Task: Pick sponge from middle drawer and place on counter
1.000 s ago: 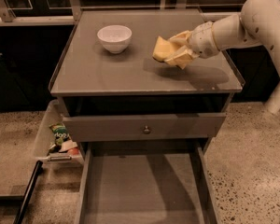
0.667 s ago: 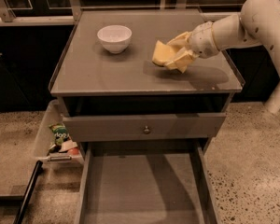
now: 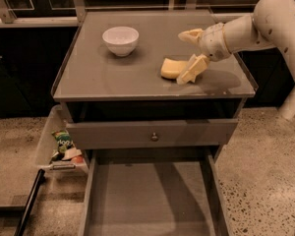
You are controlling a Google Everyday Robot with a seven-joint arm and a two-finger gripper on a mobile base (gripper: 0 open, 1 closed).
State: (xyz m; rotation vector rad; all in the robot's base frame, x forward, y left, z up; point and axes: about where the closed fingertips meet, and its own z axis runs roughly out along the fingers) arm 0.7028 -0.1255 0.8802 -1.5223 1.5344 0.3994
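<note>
on the counter (image 3: 103, 80), sponge (image 3: 171, 69) lies beside the wide-open, empty pincer (image 3: 183, 55); white bowl (image 3: 120, 39) well apart.

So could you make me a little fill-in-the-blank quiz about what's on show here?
The sponge lies on the ____.
The gripper, just right of the sponge, has its fingers ____.
The white ____ stands left of the sponge.
Missing words: counter; open; bowl.
</note>
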